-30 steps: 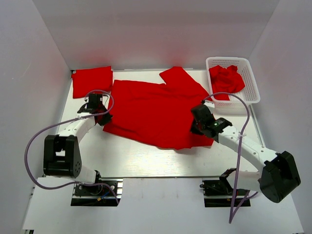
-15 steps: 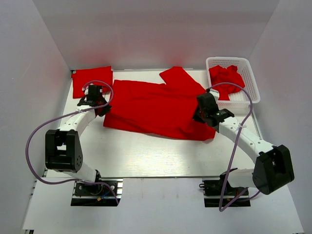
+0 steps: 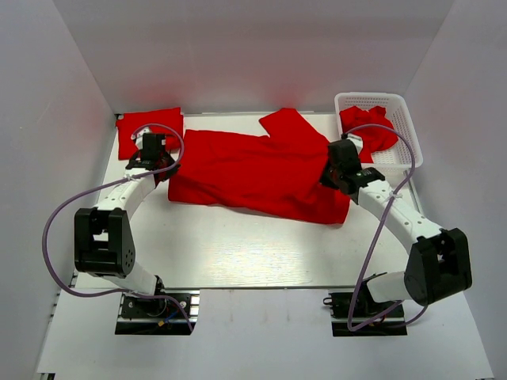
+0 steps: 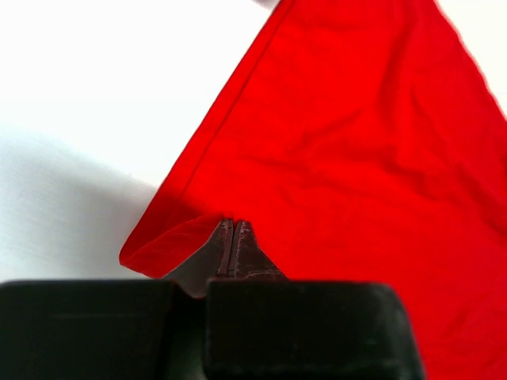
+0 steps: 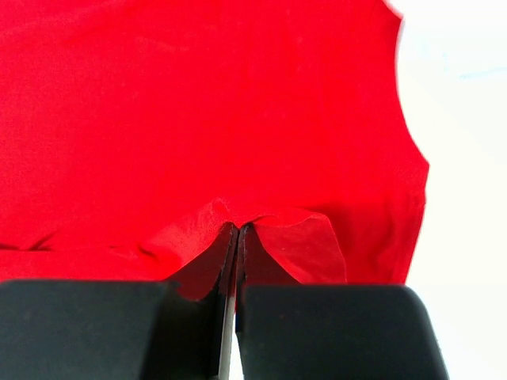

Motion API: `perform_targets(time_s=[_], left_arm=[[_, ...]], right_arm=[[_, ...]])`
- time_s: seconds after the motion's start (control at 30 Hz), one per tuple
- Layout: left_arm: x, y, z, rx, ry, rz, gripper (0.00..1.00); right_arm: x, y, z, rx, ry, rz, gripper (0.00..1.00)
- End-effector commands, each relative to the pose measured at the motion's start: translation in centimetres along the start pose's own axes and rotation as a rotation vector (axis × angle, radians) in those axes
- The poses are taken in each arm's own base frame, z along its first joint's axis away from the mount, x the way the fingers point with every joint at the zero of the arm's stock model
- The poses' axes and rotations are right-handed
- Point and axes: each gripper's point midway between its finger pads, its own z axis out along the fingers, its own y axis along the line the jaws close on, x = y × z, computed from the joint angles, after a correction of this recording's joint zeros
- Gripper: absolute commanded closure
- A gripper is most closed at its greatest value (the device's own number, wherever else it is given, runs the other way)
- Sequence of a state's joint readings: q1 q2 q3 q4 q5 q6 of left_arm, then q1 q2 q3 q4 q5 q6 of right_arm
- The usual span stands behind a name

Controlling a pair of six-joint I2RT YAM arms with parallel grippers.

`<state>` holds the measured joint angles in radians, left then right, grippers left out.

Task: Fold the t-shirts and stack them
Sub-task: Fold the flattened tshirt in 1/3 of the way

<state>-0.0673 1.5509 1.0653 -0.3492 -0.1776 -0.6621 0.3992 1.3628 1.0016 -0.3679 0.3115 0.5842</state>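
Both left hand (image 4: 232, 231) and right hand (image 5: 238, 231), clamping the t-shirt (image 3: 253, 170), have pulled it back.

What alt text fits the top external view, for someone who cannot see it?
The left gripper and right gripper each pinch an opposite side edge of a red t-shirt spread across the white table. A folded red t-shirt lies at the far left corner; a white basket at far right holds a crumpled t-shirt.
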Motion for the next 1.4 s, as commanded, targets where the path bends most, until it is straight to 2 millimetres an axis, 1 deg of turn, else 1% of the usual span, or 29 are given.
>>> perform_targets(time_s=[0.0, 0.1, 0.13, 0.27, 0.33, 0.43, 0.47, 0.5, 0.53, 0.67, 0.7, 0.73, 0.77, 0.8, 0.87, 0.9, 0.93, 0.97, 1.0, 1.03, 1.07, 1.13, 1.17, 1.2, 1.23, 1.27, 1.3, 1.33, 1.37], left_arm=[[-2.4, -1.3, -0.1, 0.053, -0.083, 0.020, 1.00], [-2.5, -2.3, -0.1, 0.112, -0.085, 0.046, 1.00], [-2.0, -2.4, 0.2, 0.120, -0.065, 0.049, 1.00], [-2.5, -2.9, 0.5, 0.138, -0.092, 0.064, 1.00], [-2.7, -2.7, 0.6, 0.126, -0.100, 0.063, 1.00], [-2.6, -2.2, 1.4, 0.096, -0.099, 0.064, 1.00], [-3.1, -2.4, 1.5, 0.089, -0.111, 0.062, 1.00], [-2.3, -1.9, 2.1, 0.071, -0.085, 0.068, 1.00], [-2.5, -2.1, 2.3, 0.072, -0.086, 0.067, 1.00], [-1.7, -1.8, 3.9, 0.050, -0.055, 0.074, 1.00], [-1.7, -1.9, 4.1, 0.049, -0.052, 0.058, 1.00], [-1.0, -1.4, 4.7, 0.024, -0.033, 0.052, 1.00], [-1.0, -1.4, 4.7, 0.024, -0.033, 0.041, 1.00], [-0.9, -1.2, 5.2, 0.010, -0.035, 0.042, 1.00], [-1.0, -1.4, 5.7, 0.013, -0.039, 0.041, 1.00], [-0.7, -1.0, 6.3, -0.011, -0.027, 0.036, 1.00], [-1.1, -1.4, 6.5, -0.008, -0.030, 0.035, 1.00], [-0.9, -1.0, 6.6, -0.033, -0.013, 0.041, 0.90], [-1.5, -1.6, 6.7, -0.028, -0.020, 0.039, 0.71], [-1.7, -1.8, 6.9, -0.026, -0.023, 0.039, 0.61], [-1.9, -1.6, 7.1, -0.044, -0.016, 0.052, 0.49], [-2.6, -1.8, 6.9, -0.051, -0.030, 0.051, 0.39], [-2.6, -1.6, 7.0, -0.066, -0.030, 0.062, 0.32], [-3.1, -1.8, 6.8, -0.064, -0.033, 0.070, 0.01], [-3.4, -1.7, 6.7, -0.077, -0.041, 0.071, 0.01], [-4.3, -2.1, 5.9, -0.065, -0.058, 0.086, 0.01], [-4.6, -2.3, 5.6, -0.059, -0.065, 0.084, 0.01], [-4.7, -2.3, 5.2, -0.060, -0.065, 0.093, 0.01], [-5.0, -2.4, 4.8, -0.054, -0.074, 0.100, 0.01]], right_arm=[[-3.9, 0.5, -0.8, -0.016, -0.106, -0.002, 1.00], [-4.7, -0.1, -1.0, -0.007, -0.123, -0.002, 1.00], [-4.9, -0.1, -1.1, -0.008, -0.125, -0.016, 1.00], [-5.4, -0.5, -0.7, -0.003, -0.121, -0.040, 1.00], [-5.6, -0.6, -0.5, 0.001, -0.116, -0.054, 1.00], [-6.1, -0.8, -0.1, 0.005, -0.108, -0.060, 1.00], [-5.9, -0.6, 0.3, 0.001, -0.094, -0.074, 1.00], [-6.3, -0.7, 0.4, 0.003, -0.097, -0.070, 1.00], [-6.3, -0.7, 0.6, 0.001, -0.092, -0.073, 1.00], [-6.4, -0.4, 2.2, -0.010, -0.061, -0.083, 1.00], [-6.2, -0.5, 3.1, -0.007, -0.042, -0.077, 1.00], [-6.2, -0.5, 3.5, -0.007, -0.036, -0.070, 1.00], [-6.5, -0.4, 3.8, -0.006, -0.040, -0.065, 1.00], [-6.1, -0.5, 4.9, 0.006, -0.019, -0.056, 1.00], [-6.7, -0.6, 5.7, 0.020, -0.028, -0.041, 1.00], [-7.5, -0.4, 6.3, 0.028, -0.036, -0.026, 1.00], [-7.1, -0.8, 7.5, 0.047, -0.011, -0.024, 1.00], [-6.6, -1.1, 8.7, 0.060, 0.011, -0.026, 1.00], [-6.5, -0.9, 9.2, 0.054, 0.023, -0.022, 0.99], [-7.7, -0.1, 10.0, 0.042, 0.011, -0.026, 0.93], [-6.5, -0.7, 11.2, 0.068, 0.066, -0.031, 0.89], [-9.4, 0.7, 11.4, 0.036, 0.039, -0.038, 0.76], [-9.6, 0.8, 12.8, 0.046, 0.056, -0.036, 0.62], [-8.9, 0.4, 12.6, 0.064, 0.103, -0.048, 0.55], [-9.3, 1.0, 12.8, 0.043, 0.109, -0.059, 0.50], [-9.6, 1.0, 12.6, 0.037, 0.112, -0.068, 0.42], [-9.3, 1.3, 12.3, 0.023, 0.120, -0.085, 0.40], [-8.4, 1.2, 12.0, 0.004, 0.133, -0.095, 0.39], [-8.7, 1.6, 11.0, -0.026, 0.116, -0.112, 0.39]])
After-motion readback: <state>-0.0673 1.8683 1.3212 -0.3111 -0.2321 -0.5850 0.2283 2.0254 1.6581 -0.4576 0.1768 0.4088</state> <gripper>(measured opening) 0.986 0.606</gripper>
